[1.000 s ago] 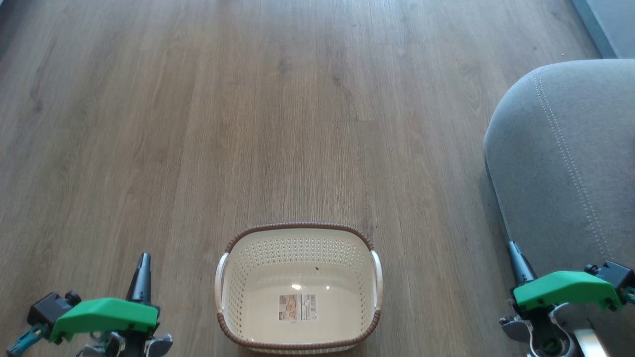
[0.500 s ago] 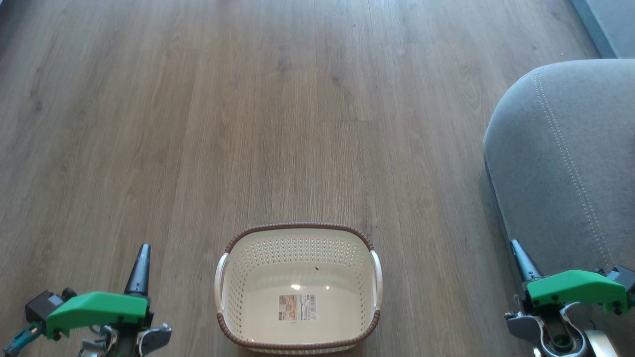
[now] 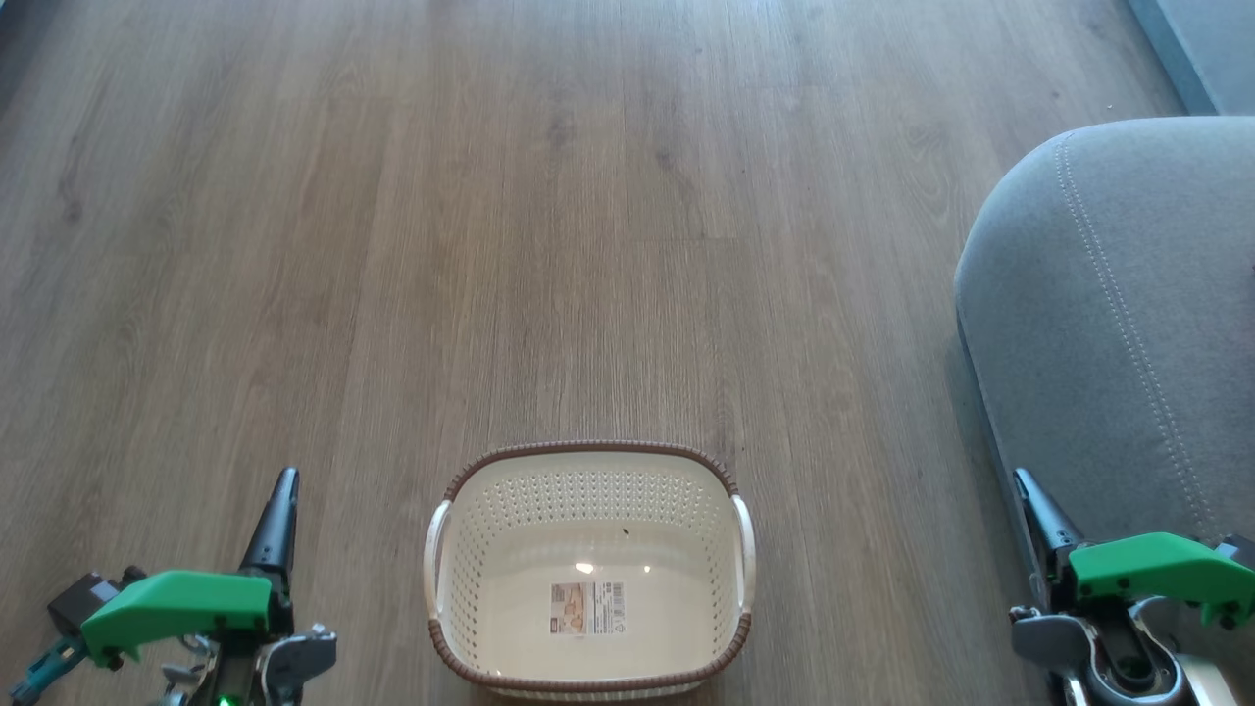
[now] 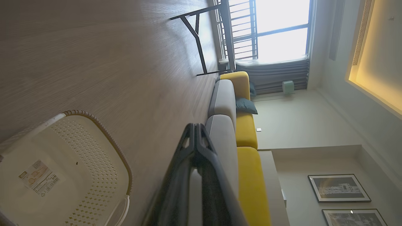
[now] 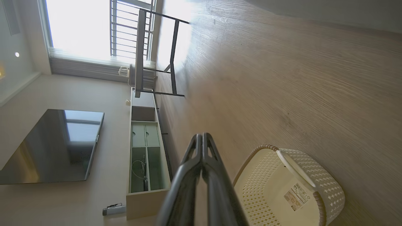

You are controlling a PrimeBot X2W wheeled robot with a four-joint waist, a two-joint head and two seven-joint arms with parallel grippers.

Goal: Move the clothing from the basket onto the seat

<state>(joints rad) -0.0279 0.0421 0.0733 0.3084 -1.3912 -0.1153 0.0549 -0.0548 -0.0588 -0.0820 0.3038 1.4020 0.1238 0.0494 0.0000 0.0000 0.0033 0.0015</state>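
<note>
laundry basket (image 3: 588, 490) at 6 o'clock empty. left fingers (image 3: 279, 520), right fingers (image 3: 1039, 515) pinched together, holding nothing. unloading seems done; next needs no grasp.

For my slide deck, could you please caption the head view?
Empty basket on wooden floor between shut left gripper and right gripper; seat at right.

Cream basket (image 3: 588, 490) w/ brown rim sits upright on floor (image 3: 588, 245). Big grey seat (image 3: 1108, 294) is apart, to its rt.
</note>
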